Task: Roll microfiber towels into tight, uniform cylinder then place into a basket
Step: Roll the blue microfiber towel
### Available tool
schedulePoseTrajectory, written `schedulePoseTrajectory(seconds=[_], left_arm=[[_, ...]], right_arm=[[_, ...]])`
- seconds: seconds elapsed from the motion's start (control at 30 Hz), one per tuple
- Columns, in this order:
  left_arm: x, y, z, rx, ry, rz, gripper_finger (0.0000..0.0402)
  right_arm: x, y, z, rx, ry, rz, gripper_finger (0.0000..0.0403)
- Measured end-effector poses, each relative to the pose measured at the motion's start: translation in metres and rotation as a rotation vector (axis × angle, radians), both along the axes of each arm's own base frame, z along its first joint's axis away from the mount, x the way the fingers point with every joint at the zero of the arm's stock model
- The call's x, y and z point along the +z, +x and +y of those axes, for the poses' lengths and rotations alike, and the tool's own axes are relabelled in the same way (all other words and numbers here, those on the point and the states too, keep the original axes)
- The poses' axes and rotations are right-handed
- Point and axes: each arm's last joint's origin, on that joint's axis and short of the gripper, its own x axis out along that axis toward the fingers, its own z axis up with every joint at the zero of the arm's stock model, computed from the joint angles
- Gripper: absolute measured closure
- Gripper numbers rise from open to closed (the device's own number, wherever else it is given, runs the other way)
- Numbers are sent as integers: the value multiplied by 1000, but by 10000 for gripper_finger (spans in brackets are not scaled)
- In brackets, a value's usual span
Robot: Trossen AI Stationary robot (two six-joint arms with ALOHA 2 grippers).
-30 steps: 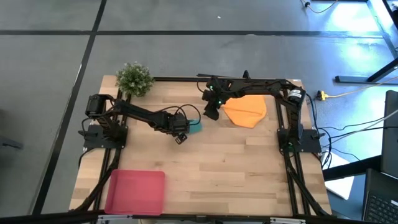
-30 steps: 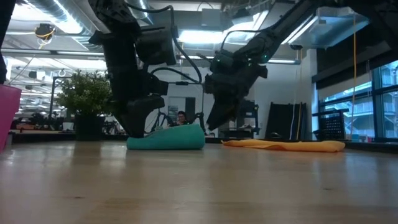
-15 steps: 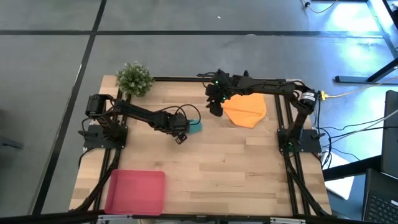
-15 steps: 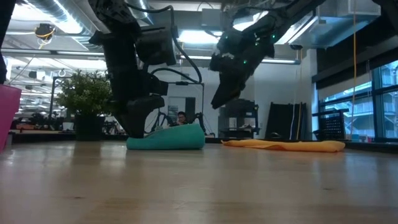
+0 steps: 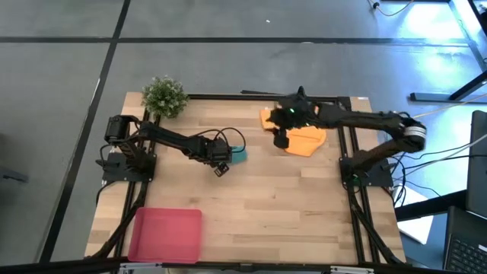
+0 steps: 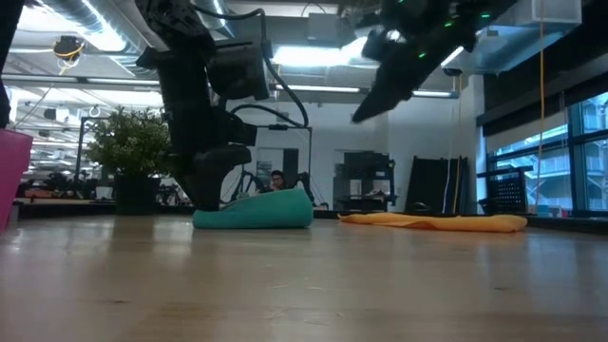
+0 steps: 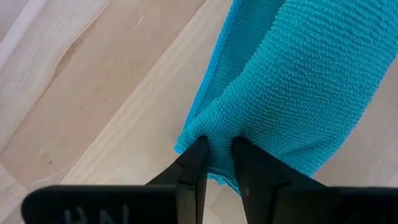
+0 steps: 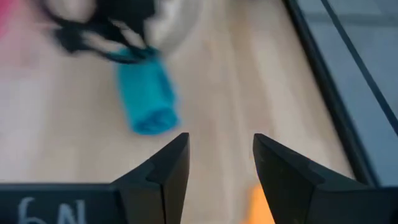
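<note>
The teal towel [image 5: 239, 154] lies rolled up on the table's far middle, a low bundle in the low view [image 6: 256, 211]. My left gripper [image 7: 217, 155] is shut on it at its left end [image 6: 226, 198]. The orange towel [image 5: 303, 135] lies spread flat at the far right [image 6: 432, 221]. My right gripper [image 5: 279, 141] hangs high above the orange towel's left edge, open with nothing between its fingers [image 8: 221, 165], and points slantwise down toward the teal towel [image 8: 146, 99]. The red-pink basket [image 5: 166, 234] stands at the near left corner. My left gripper pinches a raised ridge of the teal cloth [image 7: 219, 134] between its two fingers, close to the roll's end. The fingers come steeply from above. The roll rests on the table, with its far part bulging up beyond the fingers; how many layers are pinched cannot be told.
A small green potted plant [image 5: 164, 95] stands at the far left corner. A black frame [image 5: 228, 97] runs along the table's far edge and sides. Bare wood lies across the middle and near right of the table [image 5: 289, 213].
My right gripper has risen high off the table and gone toward the right edge, from beside the teal towel to above the orange towel, rolling as it went. It stayed open. The orange towel's far left corner now shows. Both towels lie as before.
</note>
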Motion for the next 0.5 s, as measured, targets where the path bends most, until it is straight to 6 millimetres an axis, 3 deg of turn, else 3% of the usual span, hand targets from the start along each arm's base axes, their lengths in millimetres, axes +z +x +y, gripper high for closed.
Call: schedulePoseTrajectory(seconds=[0.27, 0.5], left_arm=[[0, 0, 0, 0, -2, -1, 333], [1, 0, -1, -34, -20, 5, 333]], right_arm=[[-14, -20, 32, 237, -98, -163, 225], [-19, -20, 40, 272, -97, -175, 225]])
